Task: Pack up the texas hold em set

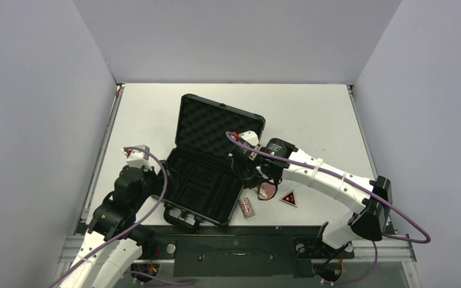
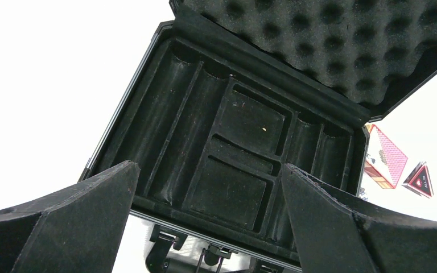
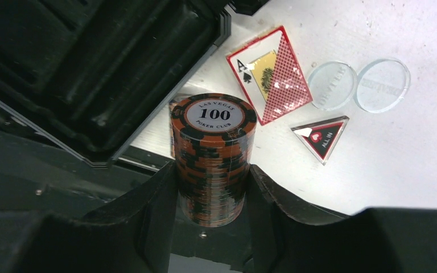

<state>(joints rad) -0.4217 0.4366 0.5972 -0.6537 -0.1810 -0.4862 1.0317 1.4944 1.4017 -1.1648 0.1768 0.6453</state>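
Observation:
The black case (image 1: 207,187) lies open, its egg-crate foam lid (image 1: 216,123) standing up at the back. Its tray compartments (image 2: 227,148) are empty. My right gripper (image 3: 213,170) is shut on a reddish-brown chip roll (image 3: 213,151), held upright above the table by the case's right edge (image 3: 148,85). In the top view this gripper (image 1: 263,177) is just right of the case. A second chip roll (image 1: 247,207) lies on the table by the case's front right corner. The pink card box (image 3: 268,74) and red-black triangle (image 3: 320,136) lie to the right. My left gripper (image 2: 207,187) is open over the case's left side.
Two clear round discs (image 3: 331,85) (image 3: 382,85) lie on the table beside the card box. The case's latches (image 1: 183,216) hang at the table's near edge. The card box (image 2: 387,162) and triangle (image 2: 420,179) also show in the left wrist view.

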